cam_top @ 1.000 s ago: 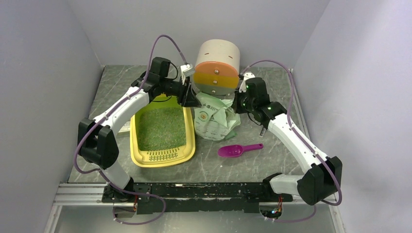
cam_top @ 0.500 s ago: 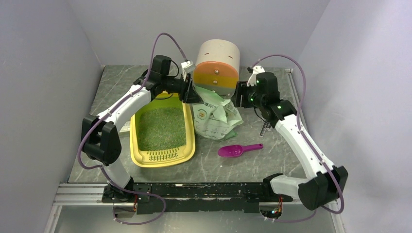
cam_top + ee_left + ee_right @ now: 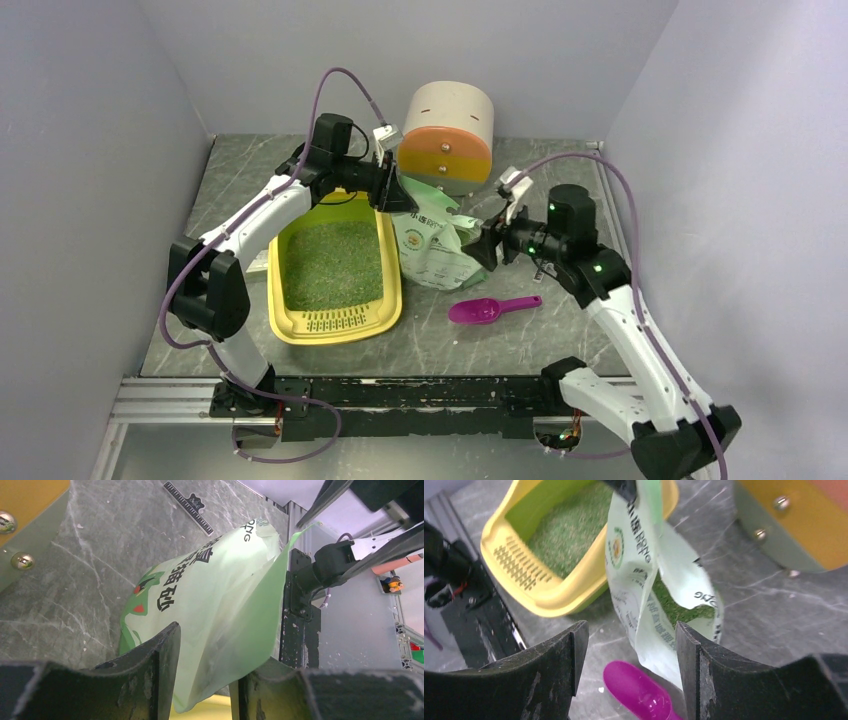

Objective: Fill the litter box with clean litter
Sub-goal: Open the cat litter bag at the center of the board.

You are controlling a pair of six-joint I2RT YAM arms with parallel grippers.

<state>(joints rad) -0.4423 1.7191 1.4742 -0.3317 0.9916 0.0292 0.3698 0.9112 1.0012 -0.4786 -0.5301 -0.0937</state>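
Presently pinching the pale green and white printed plastic bag (image 3: 430,250) by its top edge with the left jaws, closed down onto the thin film, just beside the round beige, orange and yellow drawer cabinet (image 3: 447,135). Gripping nothing with the right jaws: spread wide, empty, hovering near the bag's open mouth and above the magenta plastic scoop (image 3: 487,309). Finding the shallow yellow plastic litter box (image 3: 300,325) flat on the grey marbled table (image 3: 450,345), just beside the bag, slotted grille toward the arm bases. Seeing fine greenish-grey clean litter (image 3: 330,262) already spread across the box floor, with more lying inside the bag, visible through its mouth in the right wrist view.

Expect a soft, slippery, crinkly bag, floppy where empty and weighted low by loose granules that would shift and pour fast once tipped. Better to take hold at the top edge and a lower corner than at the slack middle. Expect a stiff, light box, prone to sliding if bumped.

Cannot tell how deep the litter lies, how much remains in the bag, or whether bag and box touch. Losing the box's far rim behind the left arm (image 3: 260,215).
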